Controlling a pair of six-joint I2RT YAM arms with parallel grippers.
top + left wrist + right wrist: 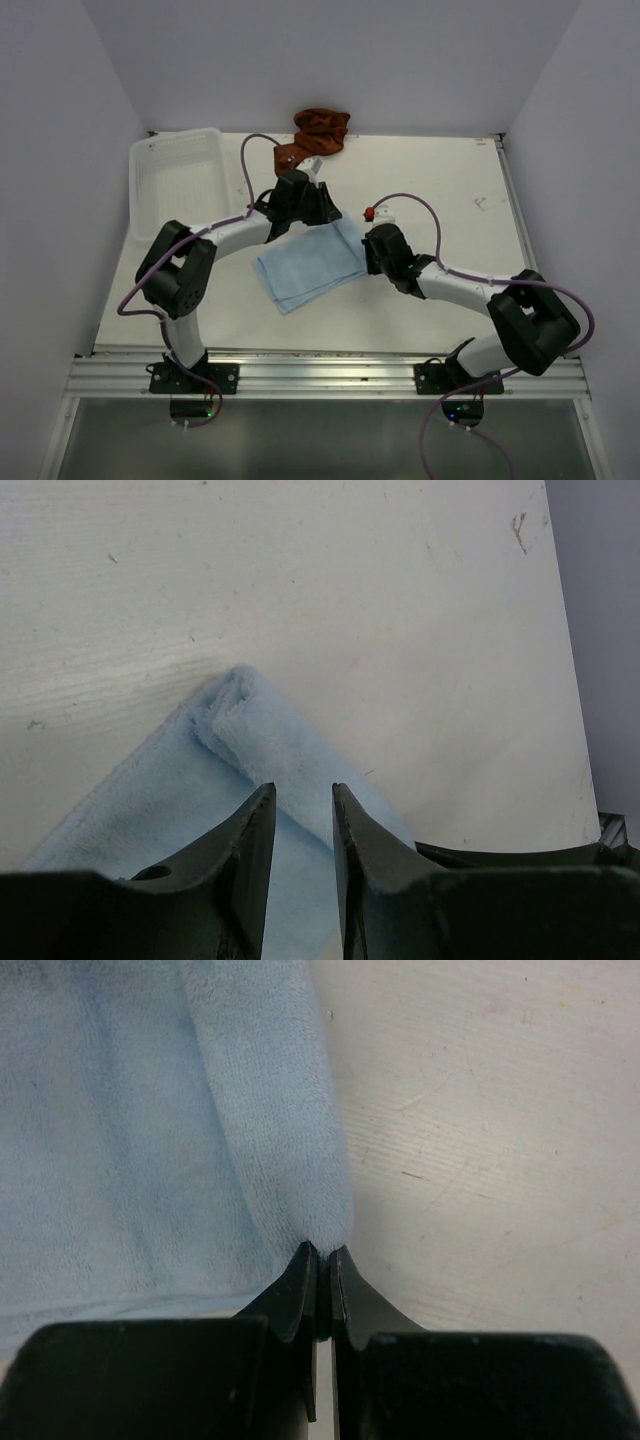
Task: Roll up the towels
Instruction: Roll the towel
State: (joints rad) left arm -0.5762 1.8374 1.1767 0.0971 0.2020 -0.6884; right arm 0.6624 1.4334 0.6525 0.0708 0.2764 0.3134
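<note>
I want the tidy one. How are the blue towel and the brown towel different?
The blue towel lies spread flat on the table, one edge curled over; the brown towel is scrunched in a heap at the far edge. The blue towel covers more space than the brown towel. Both are soft cloth.

- From above, the left arm sits over the far corner of the blue towel, and the left gripper tips show in that view.
- Right gripper: jaws pinched together right at the fold's end, and whatever cloth is between them is out of sight.
- Both wrist views chop the blue towel off at the frame edges.
- Rust towel: the near bit is tucked behind the left arm.
- Little mark on the table, too small to make out.
</note>
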